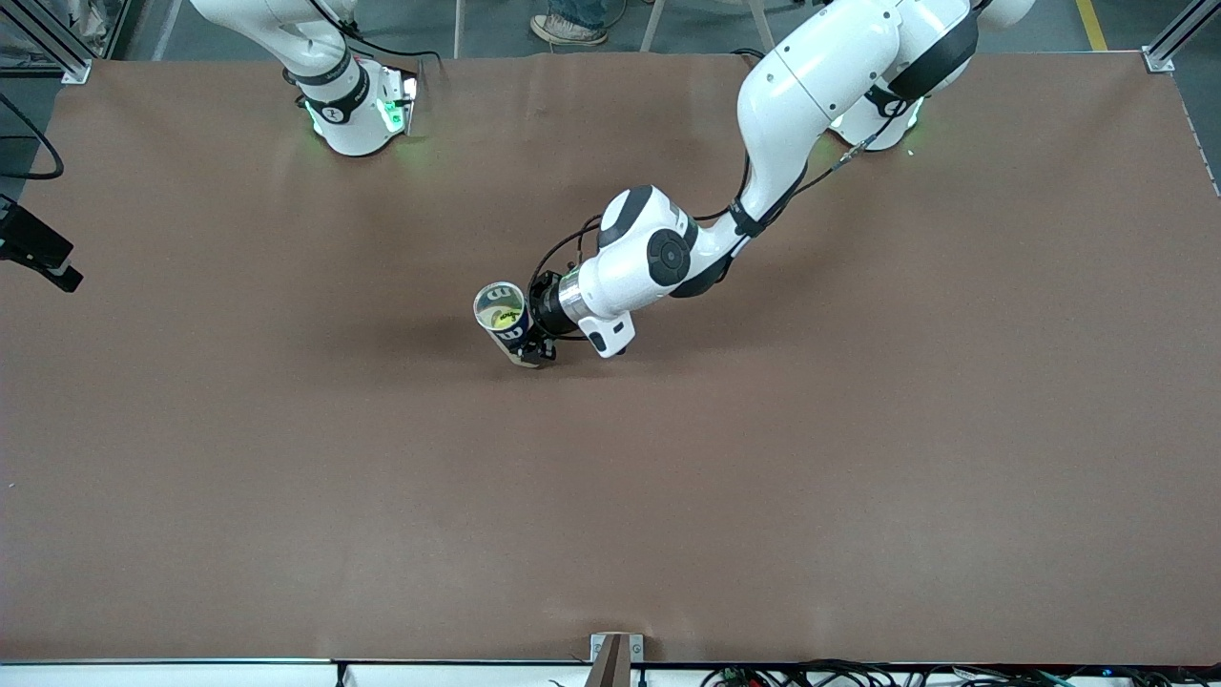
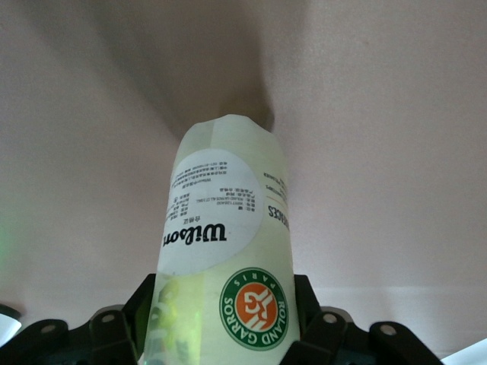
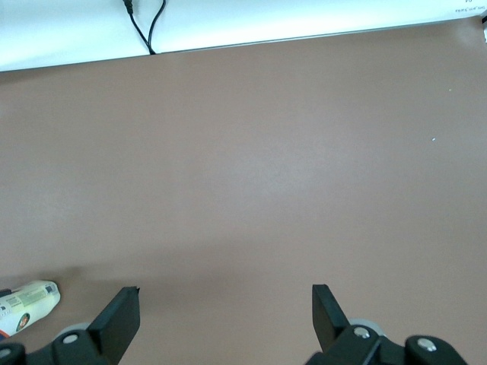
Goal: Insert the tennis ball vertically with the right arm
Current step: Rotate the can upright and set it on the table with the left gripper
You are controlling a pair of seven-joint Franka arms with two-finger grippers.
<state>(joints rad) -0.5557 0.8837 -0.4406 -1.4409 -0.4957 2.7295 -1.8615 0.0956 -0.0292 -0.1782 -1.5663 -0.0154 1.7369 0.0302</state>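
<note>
Left tool (image 1: 530, 336) is clamped on the can (image 1: 503, 315) high up, holding it upright mid-worktop (image 1: 858, 477), mouth open to the ceiling, and a tennis ball (image 1: 505, 320) sits inside already. Right tool (image 3: 224, 308) gapes wide, empty, hanging over bare worktop near its own base. Any further drop wants a dead-centre line over that rim, straight down, can held steady.

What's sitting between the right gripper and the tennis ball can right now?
Nothing visible. The right gripper is open over bare table near its base. The tennis ball can stands mid-table, gripped by the left gripper, with a tennis ball already showing inside.
</note>
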